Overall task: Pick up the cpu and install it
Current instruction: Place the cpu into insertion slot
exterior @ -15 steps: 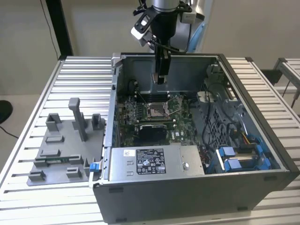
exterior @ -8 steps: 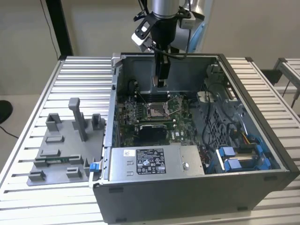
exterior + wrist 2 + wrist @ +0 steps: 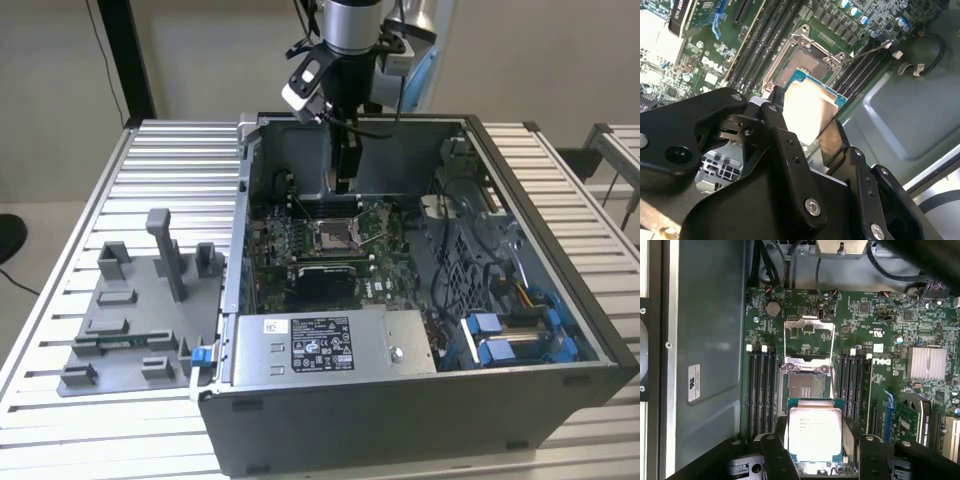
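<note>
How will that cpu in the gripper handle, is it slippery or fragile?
The cpu looks stiff and flat, so it probably won't flex in the gripper. Its shiny metal top suggests it may slip. Its thin green edges look chip-prone.

White label (image 3: 318, 345) on power supply (image 3: 405, 335), near side of scene: print too fine to read. White sticker (image 3: 694, 383) on case wall (image 3: 710, 315): illegible. Cpu (image 3: 815, 432) top: faint print, illegible. Motherboard (image 3: 865, 330): white markings, unreadable.
</note>
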### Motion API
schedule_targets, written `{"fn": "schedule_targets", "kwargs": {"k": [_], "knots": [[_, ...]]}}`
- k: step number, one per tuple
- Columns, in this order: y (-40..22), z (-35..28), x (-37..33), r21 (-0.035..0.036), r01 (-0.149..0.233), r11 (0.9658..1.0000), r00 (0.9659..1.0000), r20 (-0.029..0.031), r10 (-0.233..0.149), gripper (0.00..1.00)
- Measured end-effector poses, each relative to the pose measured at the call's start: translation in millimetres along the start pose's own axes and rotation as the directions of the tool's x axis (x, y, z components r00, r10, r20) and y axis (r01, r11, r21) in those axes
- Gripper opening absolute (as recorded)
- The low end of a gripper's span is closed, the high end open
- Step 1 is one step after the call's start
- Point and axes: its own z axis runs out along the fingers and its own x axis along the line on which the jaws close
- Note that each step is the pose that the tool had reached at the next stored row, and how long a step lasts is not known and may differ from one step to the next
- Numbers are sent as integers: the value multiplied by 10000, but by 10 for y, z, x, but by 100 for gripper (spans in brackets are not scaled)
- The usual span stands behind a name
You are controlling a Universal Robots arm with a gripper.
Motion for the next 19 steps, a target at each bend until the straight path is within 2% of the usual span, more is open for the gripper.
{"fn": "schedule_targets", "kwargs": {"k": [8, 19], "knots": [[7, 145, -1, -3, -13, 10000, 10000, -44, 13, 0], [8, 327, 33, -5, -53, 10000, 10000, -69, 53, 0]]}}
